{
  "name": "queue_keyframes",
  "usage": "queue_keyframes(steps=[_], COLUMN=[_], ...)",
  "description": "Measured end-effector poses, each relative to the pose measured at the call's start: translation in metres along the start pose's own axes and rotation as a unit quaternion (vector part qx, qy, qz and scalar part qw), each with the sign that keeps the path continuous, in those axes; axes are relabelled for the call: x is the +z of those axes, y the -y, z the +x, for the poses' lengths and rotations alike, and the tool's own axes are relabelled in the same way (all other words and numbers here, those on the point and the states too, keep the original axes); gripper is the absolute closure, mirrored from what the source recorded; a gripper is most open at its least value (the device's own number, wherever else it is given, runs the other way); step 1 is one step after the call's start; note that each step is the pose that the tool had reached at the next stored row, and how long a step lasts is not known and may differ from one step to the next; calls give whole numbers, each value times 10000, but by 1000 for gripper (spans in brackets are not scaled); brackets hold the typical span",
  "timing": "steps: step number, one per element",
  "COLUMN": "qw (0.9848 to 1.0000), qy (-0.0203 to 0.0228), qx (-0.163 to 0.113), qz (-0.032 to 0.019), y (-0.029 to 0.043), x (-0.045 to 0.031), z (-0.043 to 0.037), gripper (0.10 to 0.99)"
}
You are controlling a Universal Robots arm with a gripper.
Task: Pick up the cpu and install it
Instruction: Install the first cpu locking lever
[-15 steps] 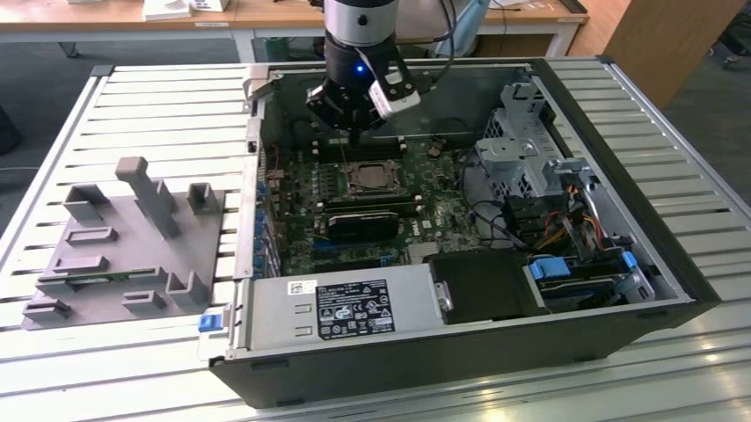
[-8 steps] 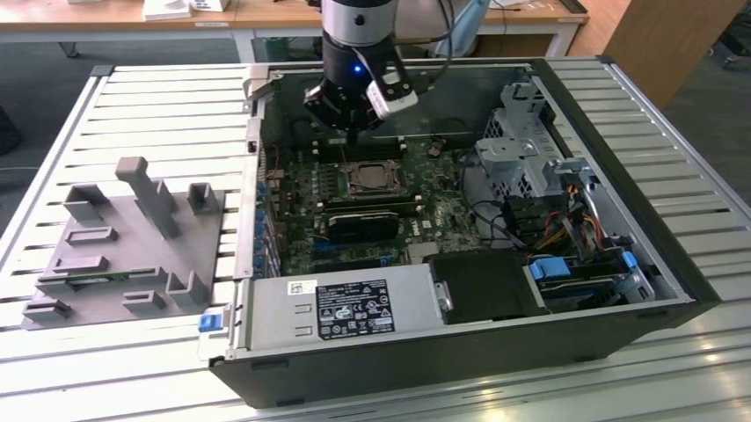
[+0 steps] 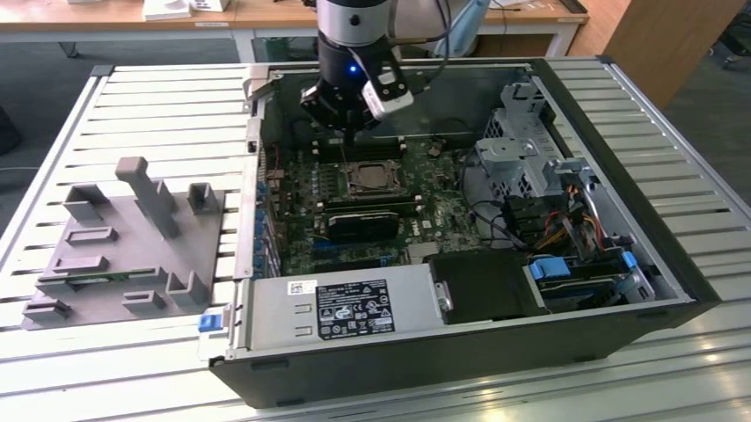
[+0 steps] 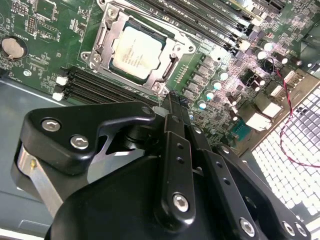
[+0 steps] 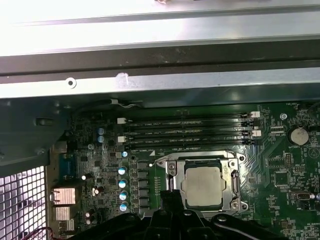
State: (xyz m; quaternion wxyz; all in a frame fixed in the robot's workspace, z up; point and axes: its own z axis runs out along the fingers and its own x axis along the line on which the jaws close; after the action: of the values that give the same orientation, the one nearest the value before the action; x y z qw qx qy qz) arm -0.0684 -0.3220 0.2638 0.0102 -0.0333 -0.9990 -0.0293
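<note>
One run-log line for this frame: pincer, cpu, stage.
pincer: shut, empty, above socket edge | cpu: seated in socket frame on motherboard | stage: cpu in place, not held

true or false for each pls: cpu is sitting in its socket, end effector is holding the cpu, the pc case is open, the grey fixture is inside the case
1. The cpu sits in the socket frame. True.
2. The end effector holds the cpu. False: the fingers are shut on nothing, above the board beside the socket.
3. The computer case is open, with the motherboard exposed. True.
4. The grey fixture is inside the case. False: it stands outside on the slatted table, on the exterior view's left.
</note>
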Motion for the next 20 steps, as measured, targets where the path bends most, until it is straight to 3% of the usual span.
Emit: queue_keyframes(steps=[20], qw=[10000], qy=[9], qx=[-2], qz=[-1], y=[9], x=[2], z=[135], gripper=[980])
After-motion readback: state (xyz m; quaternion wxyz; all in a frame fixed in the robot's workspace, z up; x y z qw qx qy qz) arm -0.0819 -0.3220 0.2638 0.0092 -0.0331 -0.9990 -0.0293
